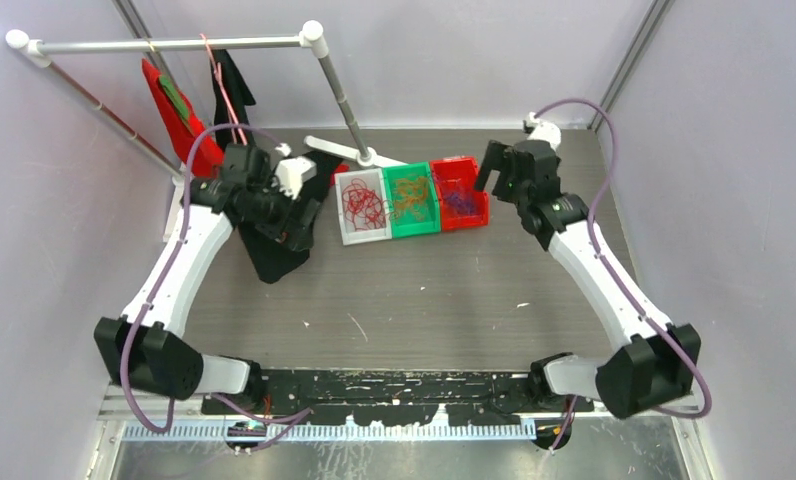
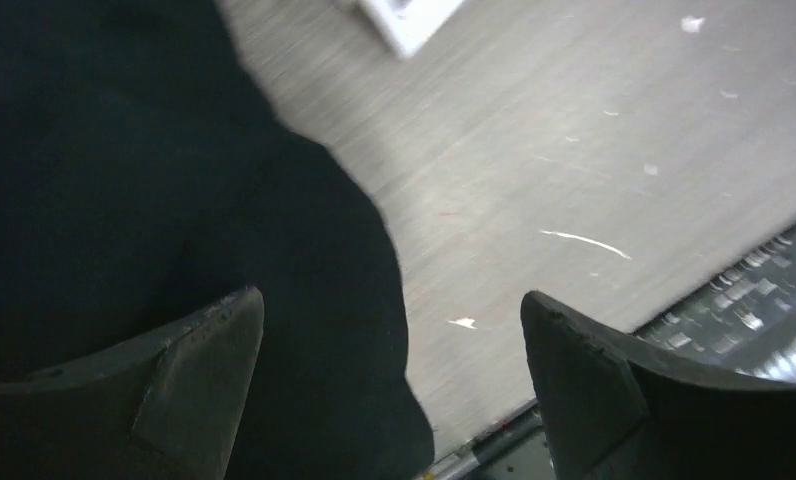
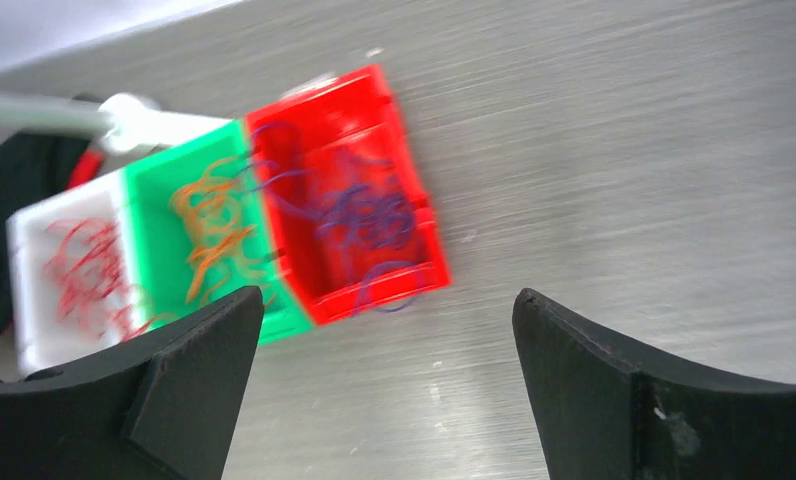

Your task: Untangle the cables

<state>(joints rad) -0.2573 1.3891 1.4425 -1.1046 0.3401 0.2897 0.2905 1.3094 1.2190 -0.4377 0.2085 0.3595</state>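
Three small bins stand in a row at the back of the table, each with cables inside. Red cables (image 1: 363, 204) (image 3: 84, 275) fill the white bin (image 1: 348, 232), orange cables (image 1: 411, 197) (image 3: 212, 235) the green bin (image 1: 421, 226), and purple cables (image 1: 461, 203) (image 3: 369, 215) the red bin (image 1: 477, 210). One purple loop hangs over the red bin's near wall. My right gripper (image 1: 490, 168) (image 3: 389, 300) is open and empty, just right of the red bin. My left gripper (image 1: 299, 228) (image 2: 392, 300) hovers open and empty over the edge of a black garment (image 1: 274, 258) (image 2: 124, 200).
A clothes rack (image 1: 174, 44) stands at the back left, its foot (image 1: 349, 150) behind the bins. A red garment (image 1: 179, 110) and a black one (image 1: 232, 85) hang from it. White specks dot the grey table (image 1: 424, 290).
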